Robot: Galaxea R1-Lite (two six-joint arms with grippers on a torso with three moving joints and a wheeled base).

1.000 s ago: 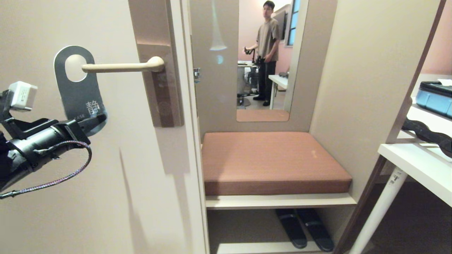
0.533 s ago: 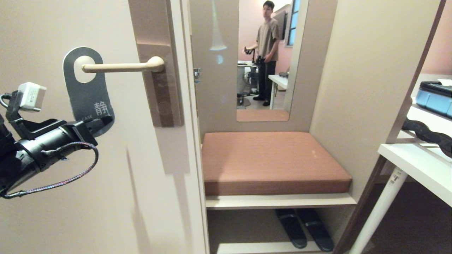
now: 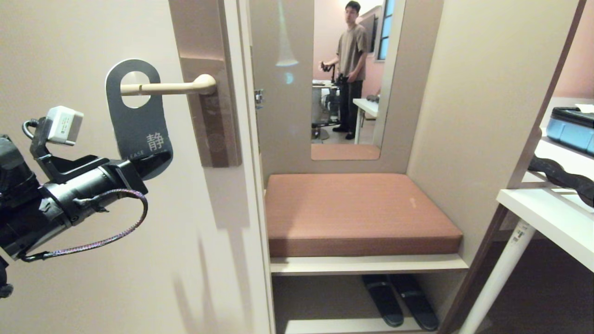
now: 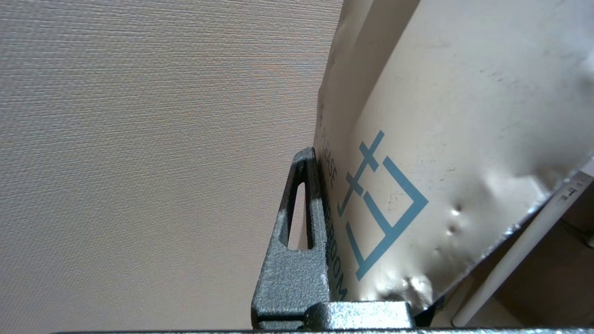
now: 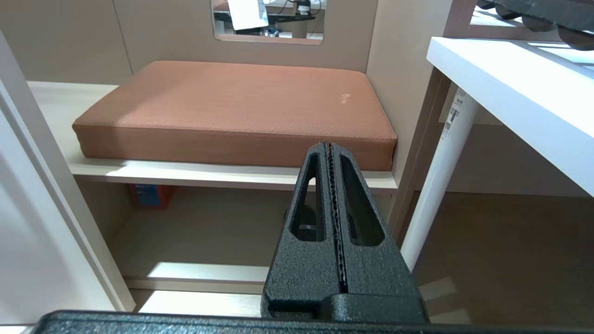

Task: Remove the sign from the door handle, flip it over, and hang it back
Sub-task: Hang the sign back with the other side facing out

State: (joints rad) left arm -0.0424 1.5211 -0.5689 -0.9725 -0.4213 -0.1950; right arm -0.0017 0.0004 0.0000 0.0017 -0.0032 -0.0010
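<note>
Sliding the sign (image 3: 138, 116) along the door handle (image 3: 167, 86) is the step in hand — its oval hole is threaded over the lever's free end, dark face out. Your left gripper (image 3: 155, 163) has its jaws clenched on the sign's lower edge; ease it toward the backplate (image 3: 211, 111), keeping the card clear of the door (image 3: 69, 41). The right gripper (image 5: 330, 153) is parked low with jaws shut. Beyond: a cushioned shelf (image 3: 357, 213), a mirror showing a person (image 3: 350, 69), a white bench (image 3: 547, 218).
</note>
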